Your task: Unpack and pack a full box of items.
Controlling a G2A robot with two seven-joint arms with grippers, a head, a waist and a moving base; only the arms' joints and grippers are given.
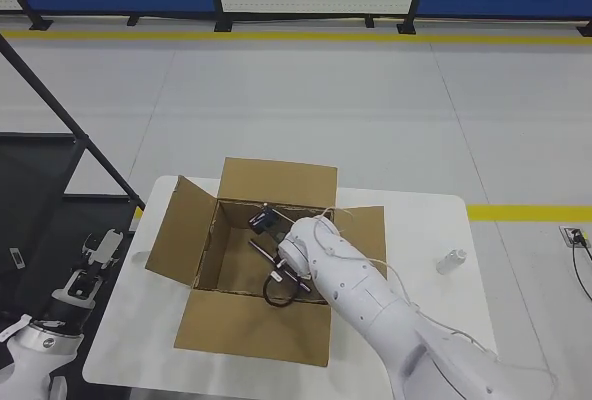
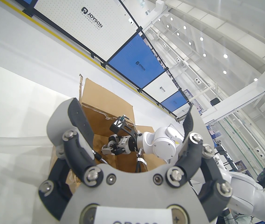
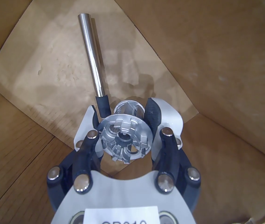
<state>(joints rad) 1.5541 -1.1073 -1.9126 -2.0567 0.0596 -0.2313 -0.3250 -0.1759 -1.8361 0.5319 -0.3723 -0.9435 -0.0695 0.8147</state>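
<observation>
An open cardboard box [image 1: 256, 335] stands on the white table [image 1: 426, 300], all flaps folded out. My right arm [image 1: 356, 290] reaches down into it. Inside, my right gripper [image 3: 124, 113] is opening around a silver flanged metal part [image 3: 123, 134] just above the box floor. A shiny metal rod [image 3: 91, 54] with a black sleeve on its near end lies flat on the floor, right beside the gripper. My left gripper [image 2: 132, 113] stands open and empty off the table's left edge [image 1: 101, 248], facing the box [image 2: 109, 108].
A small white bottle [image 1: 450, 261] lies on the table to the right of the box. A black slanted frame bar [image 1: 46, 100] and a dark surface stand left of the table. The box walls close in around the right gripper.
</observation>
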